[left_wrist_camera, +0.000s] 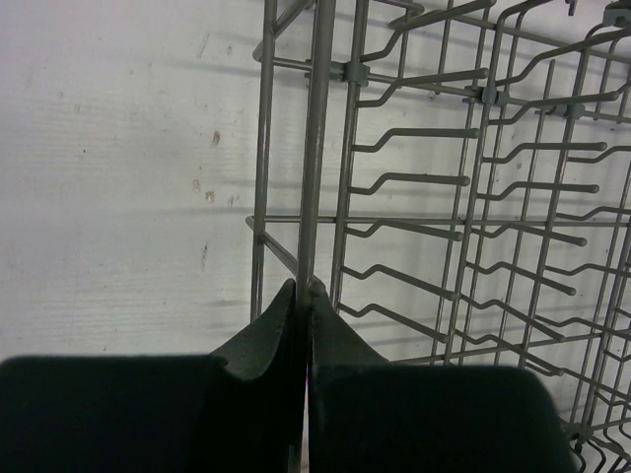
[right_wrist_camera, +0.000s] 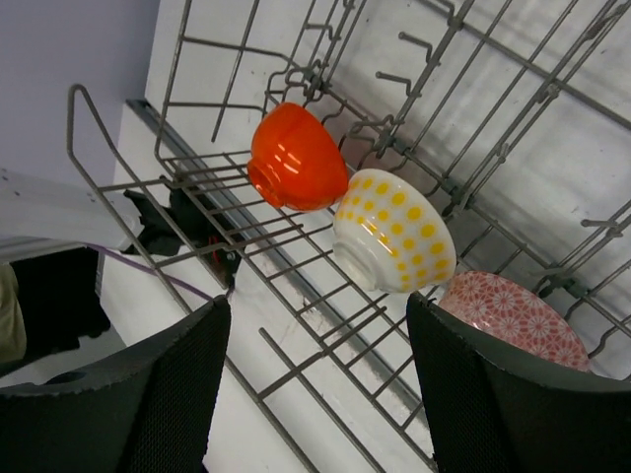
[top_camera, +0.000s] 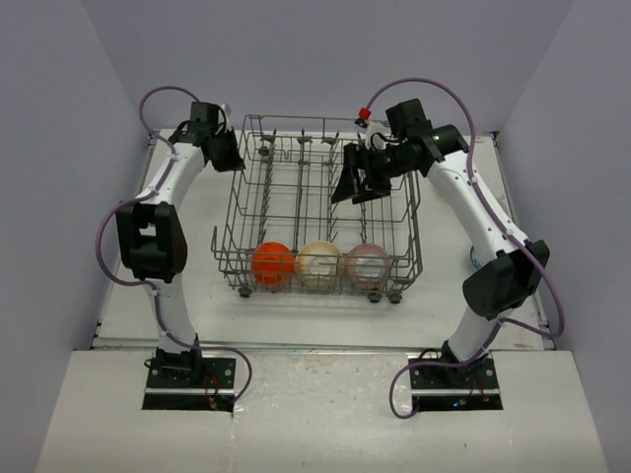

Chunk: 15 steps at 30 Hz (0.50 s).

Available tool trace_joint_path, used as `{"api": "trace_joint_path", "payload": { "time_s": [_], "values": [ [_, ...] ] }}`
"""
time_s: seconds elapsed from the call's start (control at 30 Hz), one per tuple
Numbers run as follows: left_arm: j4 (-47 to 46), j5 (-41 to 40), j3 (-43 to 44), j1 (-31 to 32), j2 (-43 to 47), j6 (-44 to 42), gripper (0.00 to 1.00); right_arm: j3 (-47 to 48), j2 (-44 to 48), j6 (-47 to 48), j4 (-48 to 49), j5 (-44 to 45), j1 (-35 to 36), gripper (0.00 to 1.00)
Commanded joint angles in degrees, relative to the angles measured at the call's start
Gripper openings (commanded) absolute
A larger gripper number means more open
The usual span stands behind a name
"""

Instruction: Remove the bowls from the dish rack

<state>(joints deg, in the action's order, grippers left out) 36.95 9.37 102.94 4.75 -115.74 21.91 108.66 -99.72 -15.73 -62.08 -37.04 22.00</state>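
A glossy orange bowl (right_wrist_camera: 296,158), a yellow-dotted white bowl (right_wrist_camera: 394,241) and a pink floral bowl (right_wrist_camera: 513,320), on edge along the near row of the grey wire dish rack (top_camera: 233,207), look light, slick and breakable, probably best pinched at the rim, while the left pincer (left_wrist_camera: 304,291) clenches the rack's wire and the right pincer (right_wrist_camera: 315,374) hangs released above.

Plain lilac-grey walls (top_camera: 325,49) close the space in at the back and on both sides. The white worktop (top_camera: 128,305) shows small dark specks and scuffs up close. A metal strip (top_camera: 325,347) runs along its near edge, with a pale beige board (top_camera: 325,414) beyond it. The light is soft and even, and the shadows are faint.
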Motion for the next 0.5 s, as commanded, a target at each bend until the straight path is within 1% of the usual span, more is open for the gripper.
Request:
{"api": "trace_joint_path", "payload": {
  "time_s": [0.0,0.2,0.3,0.4,0.47],
  "values": [
    [-2.49,-2.42,1.22,-1.24,-3.79,4.01,0.0,-0.29,-1.96,2.28,-2.16,-1.1,1.81,0.72],
    [-4.78,-0.23,-2.48,-1.24,-2.3,5.95,0.0,0.32,-9.87,6.67,-2.43,-2.16,5.24,0.72],
    [-4.69,-0.75,-4.14,-1.24,-1.59,6.04,0.0,1.9,-13.56,7.99,-2.61,-3.12,6.65,0.74],
    [-3.91,-1.36,-3.97,-1.24,-1.5,5.6,0.0,2.43,-16.02,8.43,-1.46,-6.37,7.0,0.77],
    [-1.53,-1.89,-2.13,-1.33,-1.68,5.07,0.0,2.78,-17.34,8.78,-1.11,-9.0,7.0,0.78]
  ]
}}
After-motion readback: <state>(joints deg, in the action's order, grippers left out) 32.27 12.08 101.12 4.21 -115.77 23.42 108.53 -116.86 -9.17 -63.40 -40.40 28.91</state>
